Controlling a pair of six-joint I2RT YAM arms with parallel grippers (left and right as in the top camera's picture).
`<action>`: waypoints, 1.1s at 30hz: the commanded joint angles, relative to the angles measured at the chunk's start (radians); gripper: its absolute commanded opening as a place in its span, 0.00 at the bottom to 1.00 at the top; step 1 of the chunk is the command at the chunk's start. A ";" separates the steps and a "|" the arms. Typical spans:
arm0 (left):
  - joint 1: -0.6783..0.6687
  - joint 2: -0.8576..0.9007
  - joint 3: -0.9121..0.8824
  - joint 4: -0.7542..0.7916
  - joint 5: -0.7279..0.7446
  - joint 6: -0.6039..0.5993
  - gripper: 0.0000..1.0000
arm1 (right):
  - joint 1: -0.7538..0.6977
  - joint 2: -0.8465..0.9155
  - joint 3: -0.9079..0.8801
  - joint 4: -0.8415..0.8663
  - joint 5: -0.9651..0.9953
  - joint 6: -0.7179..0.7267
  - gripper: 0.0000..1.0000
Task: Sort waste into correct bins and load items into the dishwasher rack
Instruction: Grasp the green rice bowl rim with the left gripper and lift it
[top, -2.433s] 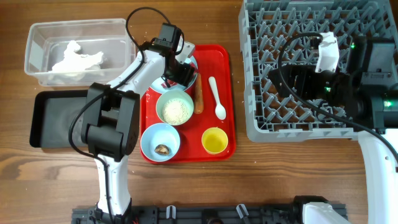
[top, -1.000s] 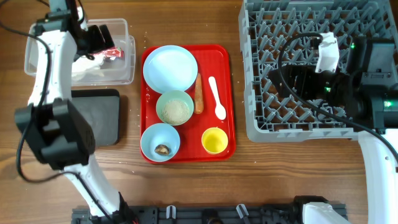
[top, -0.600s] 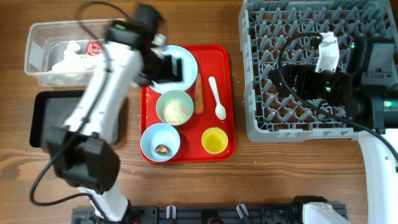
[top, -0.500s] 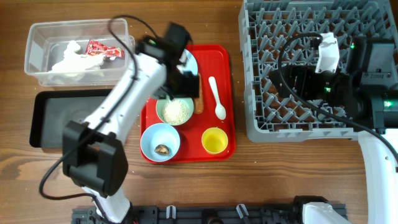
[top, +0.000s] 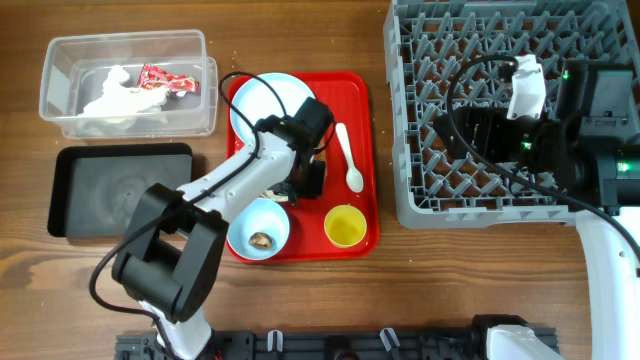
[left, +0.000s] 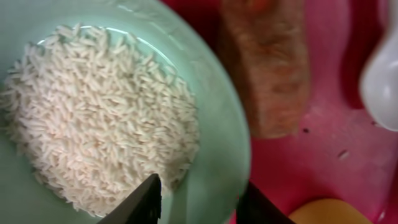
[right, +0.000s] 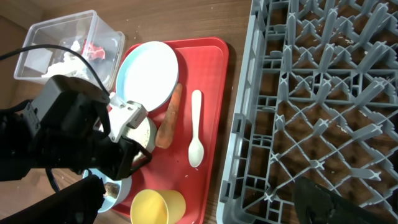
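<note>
Back from the clear tub (top: 60, 50), the left hand (left: 202, 200) now hangs low over the red tray (top: 365, 150). Its fingers are spread and straddle the rim of the pale blue bowl (left: 231, 134) that holds the white rice-like grains (left: 99, 112). The orange carrot-like stick (left: 273, 74) lies just beside that bowl. The red-and-white wrapper (top: 165, 80) lies in the tub beside the crumpled white napkin (top: 115, 98). The right hand (top: 455, 130), fingers spread, hovers over the dishwasher rack (top: 420, 60).

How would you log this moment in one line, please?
left pincer open, straddling rice bowl rim | right pincer open over dishwasher rack | napkin, wrapper in clear tub
</note>
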 joint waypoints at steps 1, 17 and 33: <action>0.006 0.004 -0.014 0.025 -0.020 0.003 0.14 | -0.002 -0.006 0.019 -0.003 0.006 -0.004 1.00; 0.007 -0.035 0.174 0.020 -0.013 0.002 0.04 | -0.002 -0.006 0.019 -0.002 0.006 -0.006 1.00; 0.360 -0.297 0.301 -0.415 0.118 -0.013 0.04 | -0.002 -0.006 0.019 -0.003 0.006 -0.007 1.00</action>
